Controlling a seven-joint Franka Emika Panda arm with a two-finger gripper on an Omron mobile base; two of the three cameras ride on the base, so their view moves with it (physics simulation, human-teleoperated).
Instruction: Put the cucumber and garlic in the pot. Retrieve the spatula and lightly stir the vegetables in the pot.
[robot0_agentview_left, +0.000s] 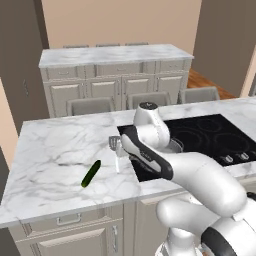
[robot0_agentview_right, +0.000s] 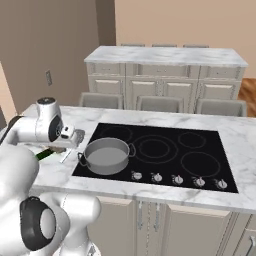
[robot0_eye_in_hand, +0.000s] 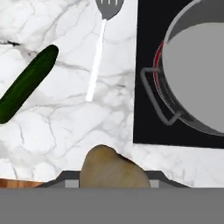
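The tan garlic (robot0_eye_in_hand: 112, 171) sits close under the hand camera, between the fingers of my gripper (robot0_eye_in_hand: 112, 180), which is shut on it above the counter. The dark green cucumber (robot0_eye_in_hand: 27, 83) lies on the marble to the left, also in the left base view (robot0_agentview_left: 91, 173). The spatula (robot0_eye_in_hand: 98, 57) lies flat beside it, slotted head pointing away. The grey pot (robot0_eye_in_hand: 197, 74) stands on the black cooktop to the right, with nothing inside. From the right base view my gripper (robot0_agentview_right: 74, 139) hangs just left of the pot (robot0_agentview_right: 106, 156).
The black cooktop (robot0_agentview_right: 165, 150) is set in the marble island (robot0_agentview_left: 55, 150), with knobs along its front edge. Chairs stand behind the island, and a second counter with cabinets (robot0_agentview_left: 115, 75) lies beyond them.
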